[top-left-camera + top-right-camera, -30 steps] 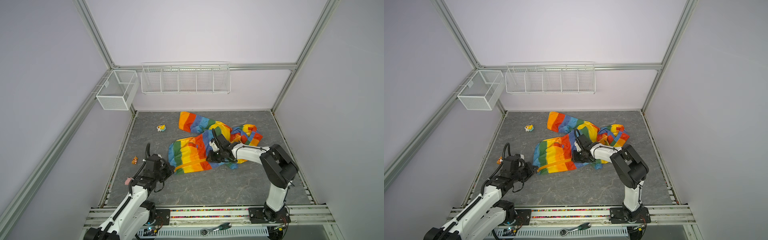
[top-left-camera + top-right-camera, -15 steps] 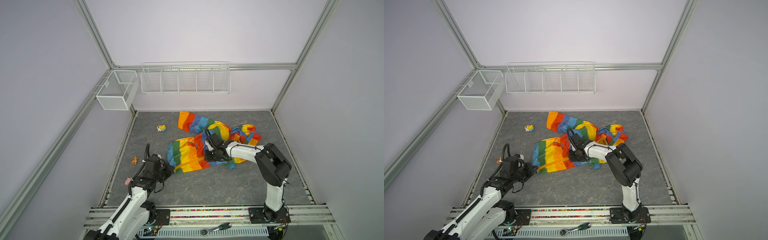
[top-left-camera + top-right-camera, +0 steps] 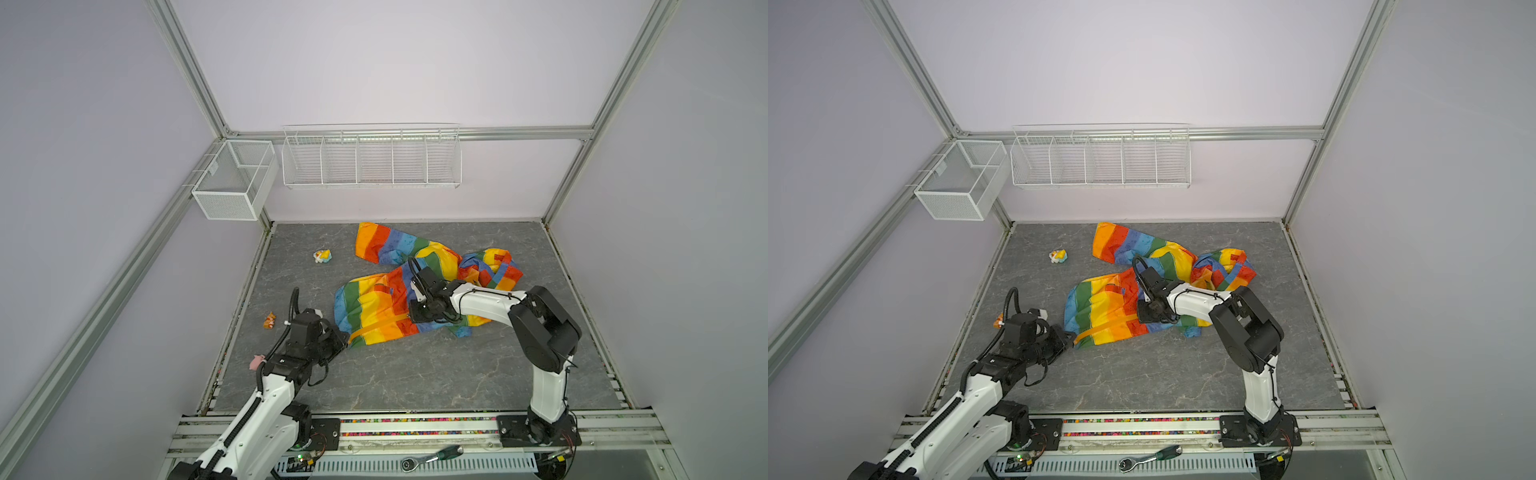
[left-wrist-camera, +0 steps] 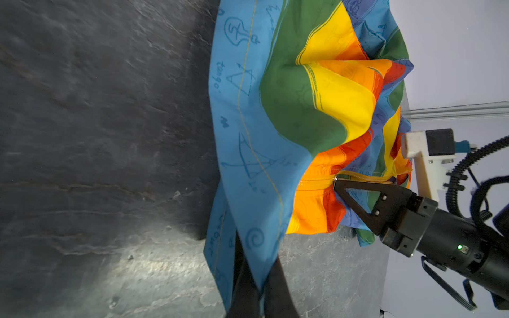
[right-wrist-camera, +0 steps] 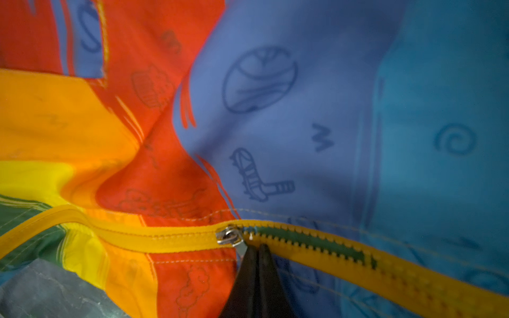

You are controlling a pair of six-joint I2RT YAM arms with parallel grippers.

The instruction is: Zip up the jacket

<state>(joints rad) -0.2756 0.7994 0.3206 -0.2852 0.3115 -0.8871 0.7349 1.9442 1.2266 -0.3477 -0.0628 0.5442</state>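
Jacket (image 5: 275, 124) (zipper pull (image 5: 229, 237)) at right claw (image 5: 255, 247)

Left arm (image 3: 266, 399): low, stretched forward.
Left end effector (image 4: 259, 275): fingers pinched together on the jacket (image 4: 248, 137) hem.
Right arm (image 3: 486, 301): elbow raised, forearm reaching leftward, wrist angled down.
Right end effector (image 5: 257, 249): tips pressed together on the zipper pull (image 5: 240, 247).

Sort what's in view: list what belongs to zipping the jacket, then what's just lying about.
In the job:
rainbow jacket
yellow zipper
zipper slider
left gripper, clamping the jacket
right gripper, pinched at the slider

Lying about:
yellow-white toy
orange toy
pink piece
ratchet wrench
wire shelf
mesh basket
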